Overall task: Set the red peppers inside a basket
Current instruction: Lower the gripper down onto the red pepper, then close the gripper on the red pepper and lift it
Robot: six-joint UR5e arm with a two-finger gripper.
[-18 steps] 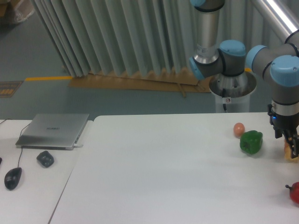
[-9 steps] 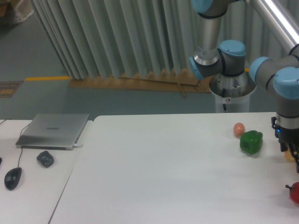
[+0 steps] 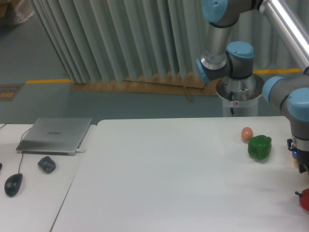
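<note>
The red pepper (image 3: pixel 305 199) lies at the right edge of the view, nearest the camera and partly cut off: a glossy red curve and a short dark stem pointing left. It sits on the table (image 3: pixel 169 183) just below the arm's wrist (image 3: pixel 300 150), which hangs at the same edge. The gripper itself is partly out of frame, so whether its fingers are apart or together cannot be told.

The pepper looks light and hollow, probably a smooth-skinned toy or waxy fruit, so likely slippery and somewhat yielding. The best hold is probably across the broad middle of the body, coming from above, with moderate squeeze; the stem seems too thin to trust, and the rounded shoulders could squirt out of a shallow pinch.

Left of the wrist and a little farther back lies the green pepper (image 3: pixel 259 147), and touching or just beside it, farther still, the ball (image 3: pixel 247 134). No basket shows anywhere.
</note>
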